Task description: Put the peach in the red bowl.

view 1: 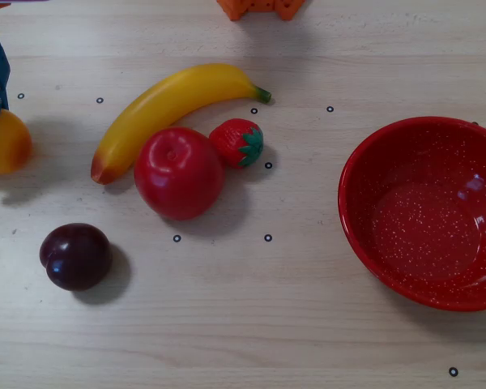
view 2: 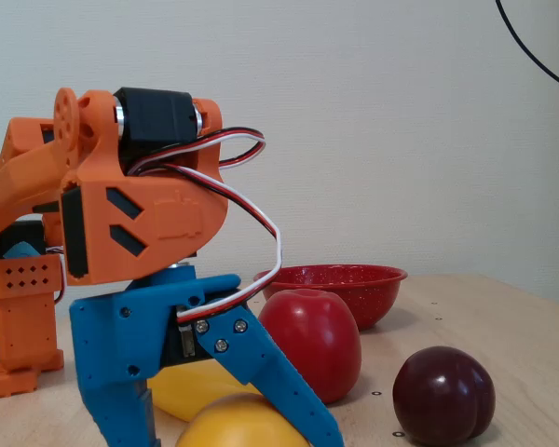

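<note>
I see my blue fingers (view 2: 225, 430) straddling the peach (view 2: 242, 424) at the near left of the fixed view, one on each side of it, spread wide; whether they touch or grip it I cannot tell. In the overhead view the peach (view 1: 8, 143) sits at the table's (view 1: 251, 324) far left edge, partly under the blue part. Right of it lie the banana (view 1: 170, 105), apple (view 1: 178, 173), strawberry (view 1: 237, 143) and plum (view 1: 75, 256). The red bowl (view 1: 425, 212) stands empty at the right, well apart from the peach
</note>
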{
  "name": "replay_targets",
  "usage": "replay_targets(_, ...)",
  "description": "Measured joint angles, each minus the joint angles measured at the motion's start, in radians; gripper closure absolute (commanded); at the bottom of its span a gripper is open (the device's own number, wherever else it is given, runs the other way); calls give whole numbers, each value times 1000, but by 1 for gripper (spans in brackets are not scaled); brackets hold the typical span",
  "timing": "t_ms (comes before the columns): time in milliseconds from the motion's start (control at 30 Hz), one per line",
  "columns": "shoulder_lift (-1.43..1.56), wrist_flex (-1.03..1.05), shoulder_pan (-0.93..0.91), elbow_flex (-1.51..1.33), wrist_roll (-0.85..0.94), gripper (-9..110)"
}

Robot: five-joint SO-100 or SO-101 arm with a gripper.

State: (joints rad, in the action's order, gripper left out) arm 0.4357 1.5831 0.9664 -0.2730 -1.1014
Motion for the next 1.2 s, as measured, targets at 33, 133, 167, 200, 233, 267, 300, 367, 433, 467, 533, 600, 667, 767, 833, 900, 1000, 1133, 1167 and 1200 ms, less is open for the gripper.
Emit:
replay_targets(33, 0, 2, 0, 2, 0, 101)
replay_targets(133, -2, 11, 0, 17, 0, 101)
replay_targets(167, -2, 21, 0, 25, 5, 101)
replay_targets(200, -2, 43, 0, 34, 14, 101)
replay_targets(233, 0, 61, -2, 37, 20, 101)
replay_targets(267, 6, 83, -3, 37, 32, 101)
replay_targets(300, 14, 98, -3, 37, 40, 101)
replay_targets(367, 29, 127, -3, 32, 84, 101)
replay_targets(433, 60, 133, 0, 31, 124, 101)
replay_targets(467, 89, 138, 0, 31, 137, 101)
replay_targets(533, 167, 164, -2, 28, 149, 101)
replay_targets(600, 267, 175, -3, 5, 190, 101)
replay_targets(667, 359, 181, -3, 5, 232, 101)
replay_targets(767, 471, 190, -2, 2, 318, 101)
replay_targets(833, 548, 190, -11, -20, 391, 101)
replay_targets(900, 626, 192, -38, -58, 465, 101)
replay_targets(1000, 719, 202, -121, -97, 581, 101)
replay_targets(1133, 861, 202, -255, -201, 730, 101)
replay_targets(1167, 893, 202, -290, -230, 762, 101)
replay_targets(1200, 927, 198, -327, -261, 799, 101)
